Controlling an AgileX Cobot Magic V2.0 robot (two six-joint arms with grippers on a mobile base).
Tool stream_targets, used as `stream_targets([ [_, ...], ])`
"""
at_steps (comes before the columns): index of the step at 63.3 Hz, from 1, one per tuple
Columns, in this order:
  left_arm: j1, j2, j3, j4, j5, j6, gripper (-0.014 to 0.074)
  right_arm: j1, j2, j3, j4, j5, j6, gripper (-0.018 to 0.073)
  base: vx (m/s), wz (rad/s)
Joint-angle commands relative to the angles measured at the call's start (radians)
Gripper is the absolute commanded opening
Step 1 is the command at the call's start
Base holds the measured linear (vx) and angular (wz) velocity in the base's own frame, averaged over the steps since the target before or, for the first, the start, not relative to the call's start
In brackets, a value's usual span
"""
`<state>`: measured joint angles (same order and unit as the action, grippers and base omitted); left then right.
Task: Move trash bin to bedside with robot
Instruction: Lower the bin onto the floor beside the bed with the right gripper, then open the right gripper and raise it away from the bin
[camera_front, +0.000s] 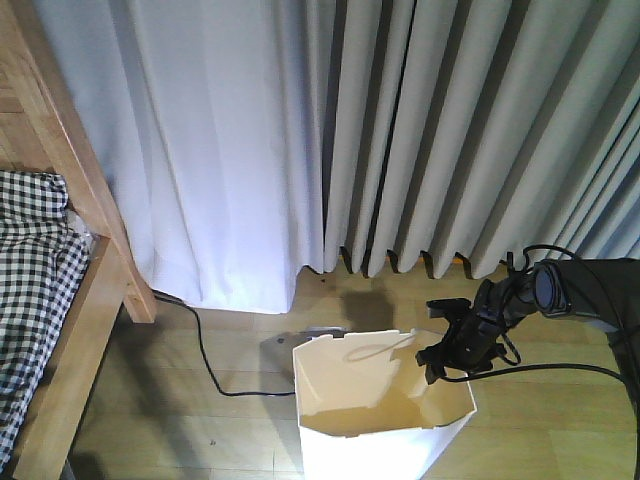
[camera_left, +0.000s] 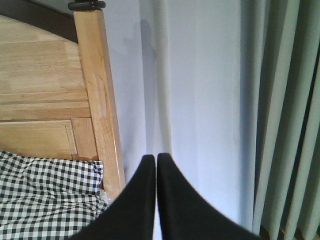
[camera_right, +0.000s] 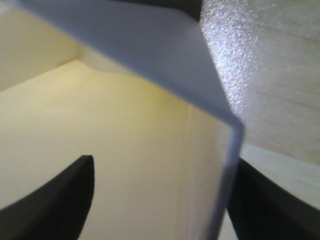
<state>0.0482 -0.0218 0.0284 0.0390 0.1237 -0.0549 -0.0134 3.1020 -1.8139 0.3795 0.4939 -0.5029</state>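
A: Where's the trash bin (camera_front: 375, 400)?
B: On the wooden floor (camera_front: 180, 400) at 6 o'clock in the front view, the bed (camera_front: 60, 300) at 9. The right claw (camera_front: 450, 345) sits at its 2 o'clock rim, fingers (camera_right: 60, 197) apart, straddling the wall.
A: Its look?
B: White, thin-walled, cream inside, angular rim.
A: Left claw (camera_left: 153, 165)?
B: Tips together, empty, toward the curtain (camera_left: 210, 100).

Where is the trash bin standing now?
In the front view, the trash bin stands on the wooden floor at bottom centre, right of the bed, with the right gripper at its right rim.
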Motion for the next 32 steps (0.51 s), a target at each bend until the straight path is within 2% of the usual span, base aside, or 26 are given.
stream_targets([
  [1,-0.001,-0.005,-0.021,-0.005,-0.073,-0.004,-0.0006,-0.003,-0.066,-0.014,-0.004,0.010,0.002,0.0531,0.00,0.00],
  [10,-0.001,-0.005,-0.021,-0.005,-0.073,-0.004,-0.0006,-0.004,-0.067,-0.013,-0.019,0.019,0.001,0.0529,0.00,0.00],
  [25,-0.001,-0.005,-0.021,-0.005,-0.073,-0.004,-0.0006,-0.030,-0.131,-0.003,-0.048,0.049,0.100,0.0529,0.00,0.00],
  [32,-0.001,-0.005,-0.021,-0.005,-0.073,-0.004,-0.0006,-0.028,-0.229,0.106,-0.052,-0.040,0.103,0.0529,0.00,0.00],
])
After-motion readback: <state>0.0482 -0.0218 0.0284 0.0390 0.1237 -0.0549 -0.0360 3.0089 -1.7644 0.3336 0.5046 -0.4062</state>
